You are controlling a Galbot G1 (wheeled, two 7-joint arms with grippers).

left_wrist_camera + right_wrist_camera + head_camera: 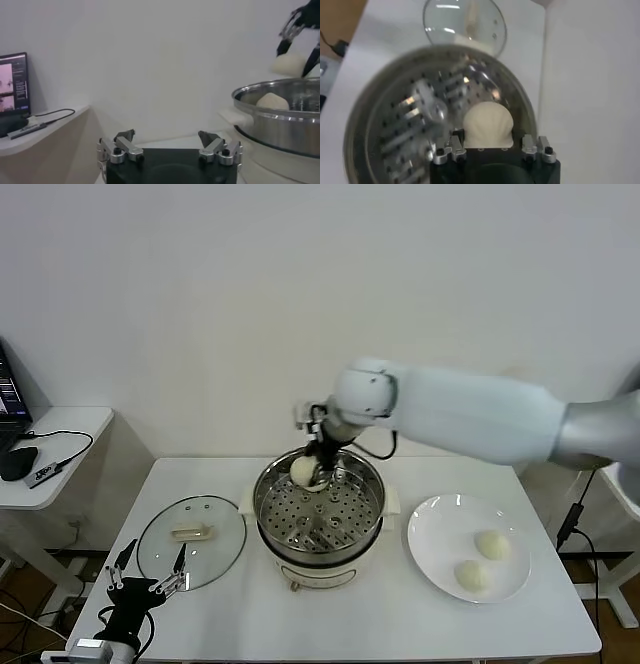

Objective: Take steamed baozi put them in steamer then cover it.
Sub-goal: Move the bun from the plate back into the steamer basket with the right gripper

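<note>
The steamer [318, 524], a shiny steel pot with a perforated tray, stands mid-table. My right gripper [318, 467] hangs over its far left part, shut on a cream-white baozi [302, 471]. In the right wrist view that baozi [487, 124] sits between the gripper [492, 138] fingers above the tray. The left wrist view shows the held baozi [290, 65] just above the steamer rim [270, 112], and another baozi [272, 101] lying inside. Two more baozi [492, 544] [470, 574] rest on the white plate [425, 534]. My left gripper [150, 584] [168, 137] waits open at the table's front left corner.
The glass lid [192, 539] with its cream handle lies flat on the table left of the steamer, close to the left gripper. A side table [60, 434] further left carries a laptop, a cable and a mouse. A wall stands behind the table.
</note>
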